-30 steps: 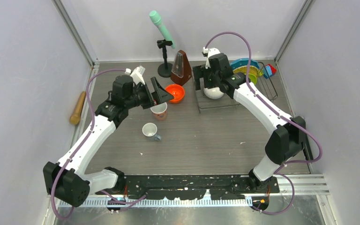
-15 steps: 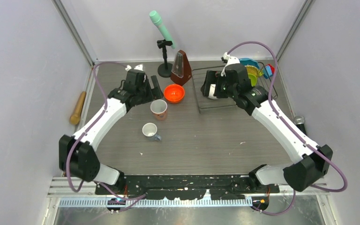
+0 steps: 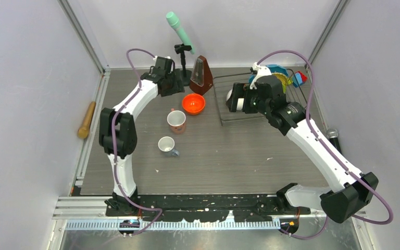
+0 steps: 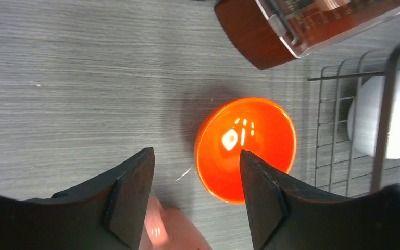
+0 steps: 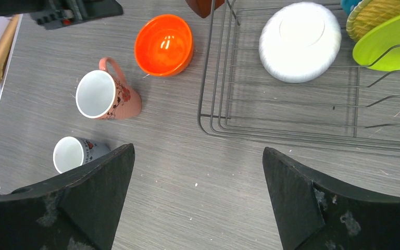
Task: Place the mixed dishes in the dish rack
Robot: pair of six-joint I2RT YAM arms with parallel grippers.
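The left gripper (image 4: 195, 156) hangs spread and empty over the orange bowl (image 4: 245, 148), which sits on the table just left of the dish rack (image 5: 291, 99). The right gripper (image 5: 198, 150), wide apart and holding nothing, hovers above the rack's near-left corner. The white bowl (image 5: 299, 41) and the lime-green plate (image 5: 390, 47) rest in the rack. The pinkish mug (image 5: 107, 96) and the small mug (image 5: 73, 152) sit on the table to the left.

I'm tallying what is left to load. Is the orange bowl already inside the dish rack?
No, the orange bowl sits on the bare table, just outside the left edge of the dish rack.
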